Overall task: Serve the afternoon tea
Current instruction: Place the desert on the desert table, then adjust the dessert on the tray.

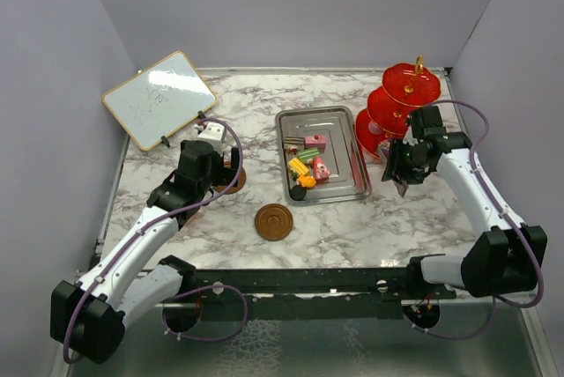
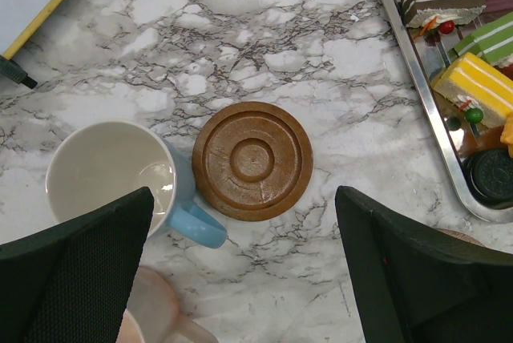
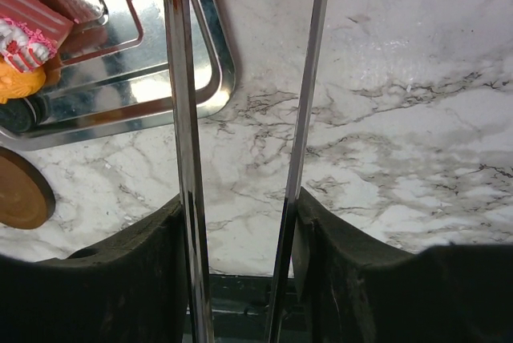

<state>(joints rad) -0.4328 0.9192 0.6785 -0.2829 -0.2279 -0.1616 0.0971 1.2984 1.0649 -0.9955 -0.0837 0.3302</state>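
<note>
While my right pincer (image 3: 240, 223) grips the steel tongs (image 3: 183, 119) near the red stand (image 1: 401, 99), my left pincer (image 2: 244, 223) hangs wide open above the brown saucer (image 2: 252, 160). The blue cup (image 2: 112, 175) sits touching the saucer, partly under one finger. I judge that moving the cake pieces with the tongs is the step in hand, so next I must shift the tongs over a cake piece and close. The cake pieces (image 1: 308, 161) lie in the tray (image 1: 339, 117).
</note>
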